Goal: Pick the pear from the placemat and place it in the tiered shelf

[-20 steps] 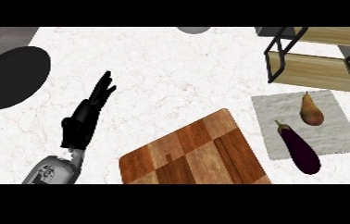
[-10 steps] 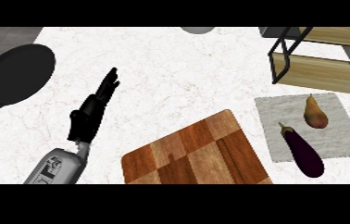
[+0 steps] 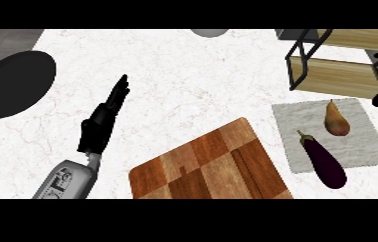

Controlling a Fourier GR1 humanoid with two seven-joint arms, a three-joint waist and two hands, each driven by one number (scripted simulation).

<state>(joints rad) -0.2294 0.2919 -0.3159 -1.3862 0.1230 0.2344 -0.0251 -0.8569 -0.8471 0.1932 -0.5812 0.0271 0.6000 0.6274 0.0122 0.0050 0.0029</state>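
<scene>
Left hand [image 3: 100, 123] is over the white marble bench [image 3: 192, 81], fingers straight and pointing up and slightly right, holding nothing at all. Far off to its right, the pear [image 3: 337, 118] lies on the grey placemat [image 3: 295, 121], stem end pointing away, and an aubergine [image 3: 322, 159] lies just beside it on the same mat, its lower end reaching the mat's near edge. Beyond the mat, further right and up from the hand, stands the tiered shelf [image 3: 328, 76], black frame with wooden boards. A wooden cutting board [image 3: 210, 166] sits to the hand's lower right, between hand and mat. A dark round pan [image 3: 22, 83] lies to the hand's left.
</scene>
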